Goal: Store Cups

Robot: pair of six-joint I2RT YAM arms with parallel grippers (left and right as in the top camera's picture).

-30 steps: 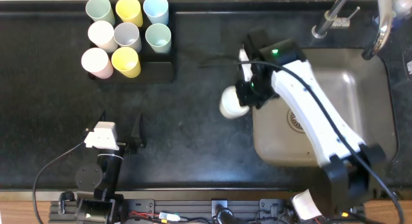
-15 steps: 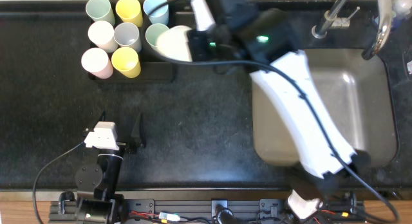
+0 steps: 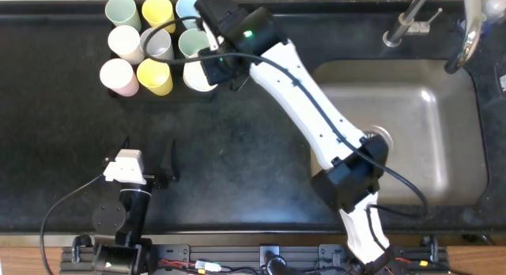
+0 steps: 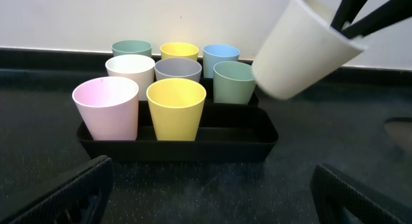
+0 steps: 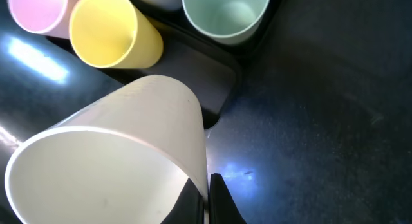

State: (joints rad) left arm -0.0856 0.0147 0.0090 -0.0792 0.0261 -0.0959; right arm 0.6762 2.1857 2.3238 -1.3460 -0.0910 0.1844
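Firmly pinched by the right gripper (image 5: 207, 197): a cream cup (image 5: 122, 153), caught at the rim with one finger inside the mouth and one outside, both closed down on the thin wall. Held tilted and up in the air, mouth turned back toward the wrist, base pointing down and away, touching nothing below. Hanging over the corner of a black tray (image 4: 193, 150) that lies nearest the arms and toward the sink (image 3: 419, 125), just by the one bare slot there, beside a yellow cup (image 4: 176, 108) and in front of a mint cup (image 4: 233, 79).

Outward from that, eight cups standing upright in the tray, mouths up, packed close side by side in three rows. Nearest the arms, a pink cup (image 4: 106, 108) and the yellow one. Behind them, a white cup (image 4: 130, 66), a grey cup (image 4: 178, 69) and the mint one. At the back, a pale green cup (image 4: 131, 49), a second yellow cup (image 4: 178, 51) and a blue cup (image 4: 221, 53).

Farther off, well above the dark countertop (image 3: 237, 172) and close to its own base, the left gripper (image 3: 149, 148): fingers spread wide with nothing between them, facing the tray from well apart. On the right arm's side, the steel sink let into the counter, with a faucet (image 3: 411, 18) at its far edge.
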